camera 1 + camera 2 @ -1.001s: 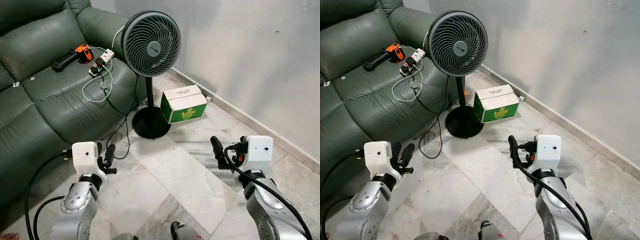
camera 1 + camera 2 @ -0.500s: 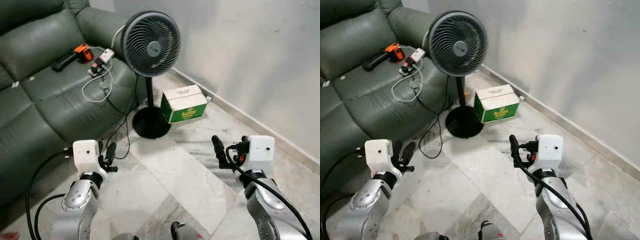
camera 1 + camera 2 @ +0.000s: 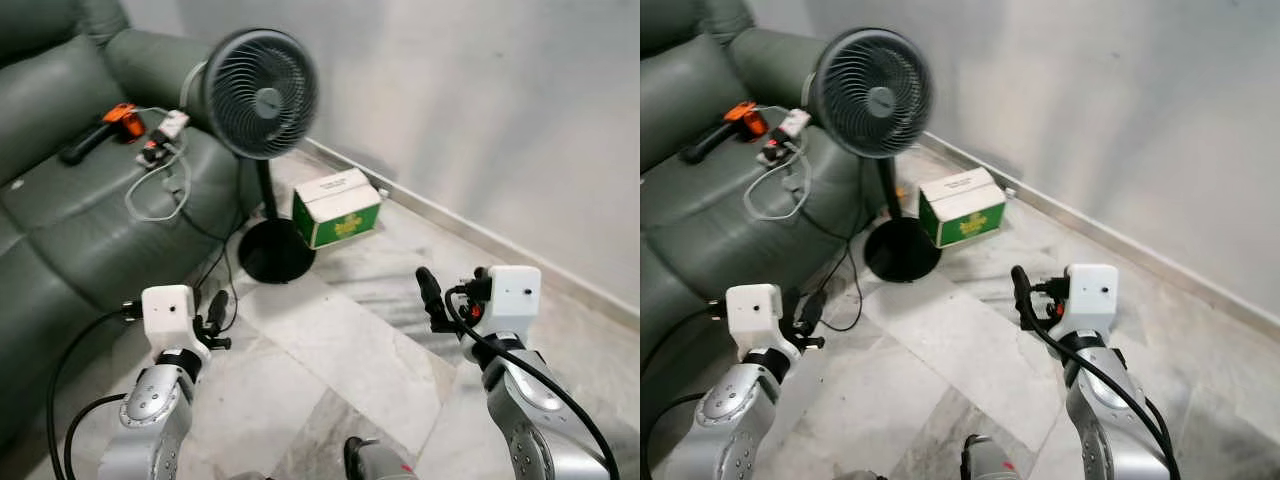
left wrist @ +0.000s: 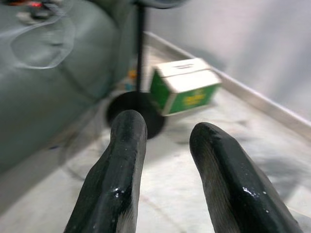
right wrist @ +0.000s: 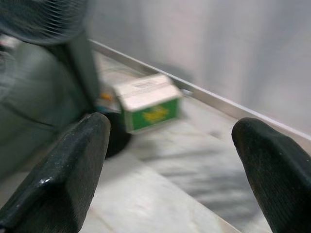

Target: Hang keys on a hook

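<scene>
Both arms are held up in front of me over the marble floor. My left gripper (image 3: pixel 213 305) hangs above the floor near the sofa's front edge. In the left wrist view its fingers (image 4: pixel 121 160) stand a little apart with nothing between them. My right gripper (image 3: pixel 428 290) points toward the fan and the green box. Its two fingers (image 5: pixel 73 165) are spread wide in the right wrist view and hold nothing.
A black standing fan (image 3: pixel 258 92) rises from a round base (image 3: pixel 275 262) ahead. A green and white carton (image 3: pixel 337 208) lies by the wall's skirting. The green leather sofa (image 3: pixel 70 220) at left carries an orange tool (image 3: pixel 122 115) and white cables (image 3: pixel 160 185).
The whole picture has shifted left, so the camera has turned right. Fan, carton and sofa sit further left in view. Both arms keep their pose.
</scene>
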{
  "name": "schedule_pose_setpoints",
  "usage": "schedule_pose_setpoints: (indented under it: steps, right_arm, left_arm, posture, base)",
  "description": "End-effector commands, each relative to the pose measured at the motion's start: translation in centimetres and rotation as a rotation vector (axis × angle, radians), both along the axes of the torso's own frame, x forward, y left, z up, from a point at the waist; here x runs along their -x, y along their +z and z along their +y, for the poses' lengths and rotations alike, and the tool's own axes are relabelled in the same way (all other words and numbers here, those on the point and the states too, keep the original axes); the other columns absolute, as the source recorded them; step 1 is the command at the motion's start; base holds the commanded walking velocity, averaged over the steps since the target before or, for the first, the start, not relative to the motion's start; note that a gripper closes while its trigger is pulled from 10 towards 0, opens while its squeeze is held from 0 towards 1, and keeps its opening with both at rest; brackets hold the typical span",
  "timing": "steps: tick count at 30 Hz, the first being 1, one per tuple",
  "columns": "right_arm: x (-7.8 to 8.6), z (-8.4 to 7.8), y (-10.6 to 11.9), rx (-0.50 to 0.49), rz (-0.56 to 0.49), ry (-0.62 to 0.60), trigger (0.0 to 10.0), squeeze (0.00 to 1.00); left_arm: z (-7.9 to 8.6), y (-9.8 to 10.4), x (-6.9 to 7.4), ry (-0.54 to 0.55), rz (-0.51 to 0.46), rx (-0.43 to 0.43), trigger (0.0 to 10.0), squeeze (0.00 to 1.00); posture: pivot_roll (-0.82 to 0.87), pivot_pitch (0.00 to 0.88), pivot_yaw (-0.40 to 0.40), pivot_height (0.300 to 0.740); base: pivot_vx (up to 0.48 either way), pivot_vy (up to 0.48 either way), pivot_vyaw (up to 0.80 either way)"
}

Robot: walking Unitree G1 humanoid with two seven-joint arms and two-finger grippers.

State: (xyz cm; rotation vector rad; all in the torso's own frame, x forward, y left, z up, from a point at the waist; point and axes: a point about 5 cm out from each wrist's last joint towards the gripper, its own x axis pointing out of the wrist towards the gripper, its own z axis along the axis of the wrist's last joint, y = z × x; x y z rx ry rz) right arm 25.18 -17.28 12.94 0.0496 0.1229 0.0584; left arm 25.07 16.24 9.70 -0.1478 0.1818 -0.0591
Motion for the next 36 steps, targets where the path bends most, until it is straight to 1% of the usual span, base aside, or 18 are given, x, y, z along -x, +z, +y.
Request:
schedule_pose_setpoints:
  steps: [1,13,14,15,18,22,23,25,33,36]
  right_arm:
    - [0.1,0.2,-0.1,-0.012,0.003,0.006,10.0,0.00]
    - [0.2,0.3,-0.2,-0.008,0.005,0.004,10.0,0.00]
    - [0.3,0.3,-0.3,-0.011,0.006,0.005,10.0,0.00]
    - [0.3,0.4,-0.3,-0.012,0.007,0.005,10.0,0.00]
    - [0.3,0.6,-0.2,-0.028,-0.004,-0.006,10.0,0.00]
    - [0.1,0.6,0.2,-0.032,-0.026,-0.016,10.0,0.00]
    - [-0.1,0.6,0.4,-0.033,-0.037,-0.024,10.0,0.00]
    - [-0.5,0.4,0.9,-0.030,-0.056,-0.036,10.0,0.00]
    - [-1.3,0.2,1.5,-0.021,-0.087,-0.051,10.0,0.00]
    - [-1.4,0.4,1.6,-0.003,-0.104,-0.032,10.0,0.00]
  left_arm:
    - [0.6,-0.6,0.5,0.019,0.030,-0.017,10.0,0.00]
    - [0.8,-0.5,0.5,0.024,0.031,-0.018,10.0,0.00]
    - [0.8,-0.1,0.4,0.028,0.006,-0.038,10.0,0.00]
    - [0.7,0.3,0.3,0.028,-0.008,-0.040,10.0,0.00]
    - [0.3,1.1,-0.2,0.035,-0.034,-0.023,10.0,0.00]
    - [0.3,1.0,-0.2,0.033,-0.035,-0.025,10.0,0.00]
    - [0.3,1.1,-0.2,0.026,-0.045,-0.033,10.0,0.00]
    - [0.1,1.6,-0.2,-0.009,-0.087,-0.075,10.0,0.00]
    - [-0.1,2.8,-1.3,-0.034,-0.140,-0.093,10.0,0.00]
    - [-0.5,3.2,-1.4,-0.076,-0.175,-0.134,10.0,0.00]
  posture:
    - [-0.07,0.225,0.027,0.740]
    - [-0.08,0.221,0.029,0.740]
    - [-0.08,0.220,0.030,0.740]
    - [-0.08,0.220,0.030,0.740]
    - [-0.07,0.219,0.028,0.740]
    - [-0.07,0.208,0.033,0.740]
    - [-0.07,0.208,0.033,0.740]
    - [-0.07,0.206,0.034,0.740]
    - [-0.07,0.195,0.034,0.740]
    - [-0.06,0.177,0.036,0.740]
  base:
    - [0.000,0.000,-0.80]
    - [0.000,0.000,-0.80]
    - [0.000,0.000,-0.80]
    - [0.000,0.000,-0.80]
    - [0.000,0.000,-0.80]
    - [0.000,0.000,-0.80]
    - [0.000,0.000,-0.80]
    - [0.000,0.000,-0.80]
    - [0.000,0.000,-0.80]
    - [0.000,0.000,-0.80]
